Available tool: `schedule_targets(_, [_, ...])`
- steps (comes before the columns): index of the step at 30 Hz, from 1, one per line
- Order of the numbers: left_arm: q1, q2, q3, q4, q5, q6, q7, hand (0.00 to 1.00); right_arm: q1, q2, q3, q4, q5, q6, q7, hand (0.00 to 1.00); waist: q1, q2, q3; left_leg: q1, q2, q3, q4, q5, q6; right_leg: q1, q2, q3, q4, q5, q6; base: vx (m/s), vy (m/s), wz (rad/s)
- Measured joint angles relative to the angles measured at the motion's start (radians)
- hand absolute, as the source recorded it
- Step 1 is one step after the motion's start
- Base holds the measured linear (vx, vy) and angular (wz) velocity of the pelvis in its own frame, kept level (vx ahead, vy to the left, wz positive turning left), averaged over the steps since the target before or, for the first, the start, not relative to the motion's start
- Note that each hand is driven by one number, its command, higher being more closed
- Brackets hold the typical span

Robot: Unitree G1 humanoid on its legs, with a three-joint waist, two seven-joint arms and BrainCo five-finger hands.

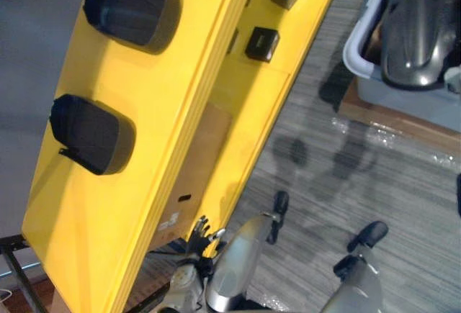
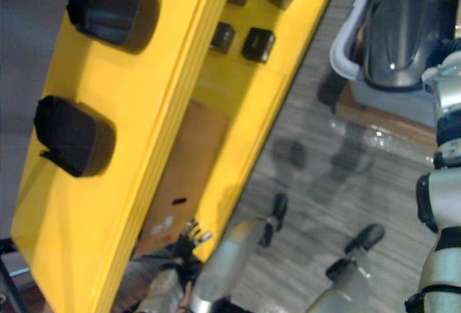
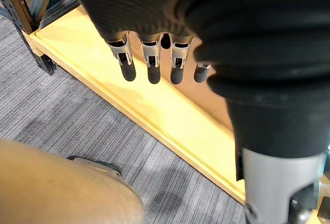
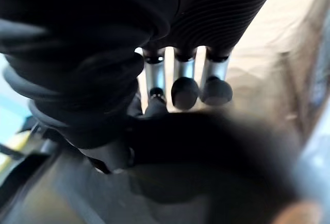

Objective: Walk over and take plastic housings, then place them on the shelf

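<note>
Left wrist view: our left hand [image 3: 153, 67] hangs with fingers straight and slightly apart, holding nothing, the yellow shelf board [image 3: 154, 112] just beyond their tips. Our right hand [image 4: 184, 87] keeps its fingers bent, side by side; a dark plastic housing [image 4: 206, 157] lies just past their tips, but we cannot tell whether they touch it.

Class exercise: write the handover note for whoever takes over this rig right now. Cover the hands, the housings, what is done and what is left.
Left hand: fingers straight, empty, hanging by the lower board of the yellow shelf.
Right hand: over a dark blurred shape; whether it holds it is unclear.
Done: two black housings sit on the shelf's top board.
Left: a dark glossy housing lies in the grey bin; probably fetch and shelve it.
</note>
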Motion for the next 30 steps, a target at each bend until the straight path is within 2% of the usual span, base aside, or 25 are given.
schedule_targets(4, [0.006,0.000,-0.006,-0.002,0.004,-0.026,0.001,0.00,0.000,-0.002,0.000,0.027,-0.046,0.010,-0.045,1.00,0.001,0.000,0.000,0.000,0.000,-0.001,0.000,0.000,0.000,0.001,0.000,-0.001,0.000,0.000,0.001,0.00,0.000,0.00])
schedule_targets(9, [0.017,0.000,-0.007,-0.032,0.005,-0.027,0.007,0.00,0.000,-0.013,-0.001,0.038,-0.114,0.019,-0.092,1.00,0.000,0.000,0.000,-0.002,-0.001,-0.003,-0.001,0.000,0.000,0.000,0.000,-0.005,-0.001,0.000,0.000,0.00,0.000,0.00])
schedule_targets(14, [0.019,0.001,-0.006,-0.071,0.005,-0.041,0.022,0.00,0.000,-0.035,-0.007,0.042,-0.120,0.013,-0.139,1.00,-0.007,0.000,0.000,-0.016,0.000,-0.011,0.008,0.000,0.000,0.000,0.001,-0.016,-0.003,0.000,0.000,0.00,0.000,0.05])
schedule_targets(18, [0.019,0.002,-0.006,-0.138,0.010,-0.082,0.052,0.00,0.001,-0.052,-0.029,0.051,-0.120,-0.016,-0.191,1.00,-0.012,-0.002,0.001,-0.021,0.001,-0.015,0.017,-0.004,0.002,0.004,0.003,-0.022,-0.004,0.002,0.002,-0.01,-0.001,0.02])
schedule_targets(19, [0.019,0.003,-0.005,-0.168,0.012,-0.105,0.064,0.00,0.001,-0.052,-0.029,0.051,-0.120,-0.036,-0.213,1.00,-0.018,-0.002,0.002,-0.021,0.005,-0.019,0.030,-0.012,0.001,0.013,0.009,-0.025,-0.007,0.003,0.003,0.00,0.000,0.00])
schedule_targets(24, [0.018,0.008,-0.005,-0.329,0.052,-0.136,0.107,0.00,0.001,-0.054,-0.049,0.050,-0.132,-0.098,-0.269,1.00,-0.040,-0.010,0.007,-0.018,0.017,-0.029,0.069,-0.036,0.001,0.040,0.023,-0.032,-0.013,0.003,0.003,-0.01,0.004,0.00])
schedule_targets(26, [0.017,0.017,-0.004,-0.408,0.076,-0.136,0.130,0.00,0.001,-0.054,-0.069,0.050,-0.143,-0.119,-0.280,1.00,-0.045,-0.016,0.012,-0.012,0.025,-0.029,0.082,-0.044,0.001,0.053,0.031,-0.033,-0.016,0.003,0.003,-0.02,0.005,-0.05])
schedule_targets(30, [0.016,0.076,-0.006,-0.553,0.096,-0.124,0.131,0.00,0.000,-0.053,-0.090,0.049,-0.165,-0.160,-0.285,1.00,-0.081,-0.053,0.039,0.024,0.038,-0.032,0.081,-0.048,-0.004,0.093,0.045,-0.038,-0.022,0.003,0.002,-0.02,-0.017,-0.02])
